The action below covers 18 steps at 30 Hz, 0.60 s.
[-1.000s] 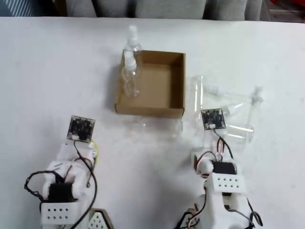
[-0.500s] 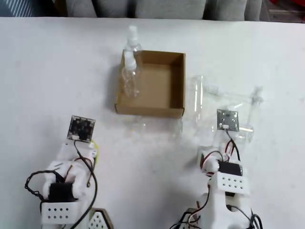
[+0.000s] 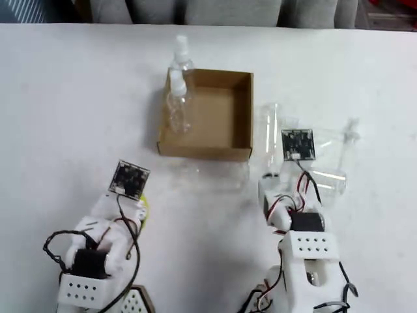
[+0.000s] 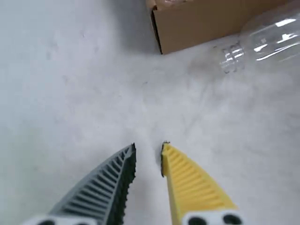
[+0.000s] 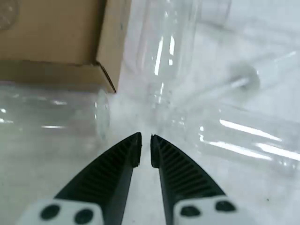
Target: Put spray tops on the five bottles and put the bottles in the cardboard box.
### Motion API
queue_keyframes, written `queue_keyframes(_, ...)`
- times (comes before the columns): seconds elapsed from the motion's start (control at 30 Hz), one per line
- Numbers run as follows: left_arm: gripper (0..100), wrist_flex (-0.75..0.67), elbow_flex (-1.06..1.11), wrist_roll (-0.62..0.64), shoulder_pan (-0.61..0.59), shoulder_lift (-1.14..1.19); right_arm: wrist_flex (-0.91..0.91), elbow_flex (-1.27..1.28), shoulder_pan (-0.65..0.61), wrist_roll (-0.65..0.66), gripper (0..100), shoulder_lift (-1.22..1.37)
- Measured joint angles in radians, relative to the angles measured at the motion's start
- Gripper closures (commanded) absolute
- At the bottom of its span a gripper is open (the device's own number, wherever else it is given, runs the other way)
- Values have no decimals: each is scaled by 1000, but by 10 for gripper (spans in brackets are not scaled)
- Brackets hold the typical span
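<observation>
**Loose bottles, narrow jaws: one nudge could send them rolling**

The nearest uncapped bottle lies on its side on the table, just beside the cardboard box. Its open neck is turned toward the right gripper. The likeliest trouble, as I judge it, is rolling. The bottle is round and light (and clear, so its edges are hard to read), and jaws this narrow would push the neck away rather than straddle it. Two more bottles crowd the spot: a front bottle along the box's near wall and a side bottle on the other flank. A stray bump may scatter them. What looks like a loose spray top lies close by and could be knocked askew.

The right gripper sits low, just short of that neck, its jaws nearly together and holding nothing. The left gripper hangs well apart from the pile, over bare table, jaws slightly parted and empty. The front bottle's mouth lies ahead of it, near the box corner. Two capped bottles are already in the box.
</observation>
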Motion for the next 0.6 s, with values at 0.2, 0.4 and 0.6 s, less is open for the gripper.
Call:
queue_keyframes(0.2, 893, 57, 0, 0, 5, 0, -198, 49, -48, 0, 982, 0)
queue_keyframes(0.4, 893, 58, 0, 0, 3, 0, -227, 32, -64, -46, 982, 132)
queue_keyframes(0.6, 894, 58, 0, 0, 3, 0, -227, -100, -69, -71, 981, 377)
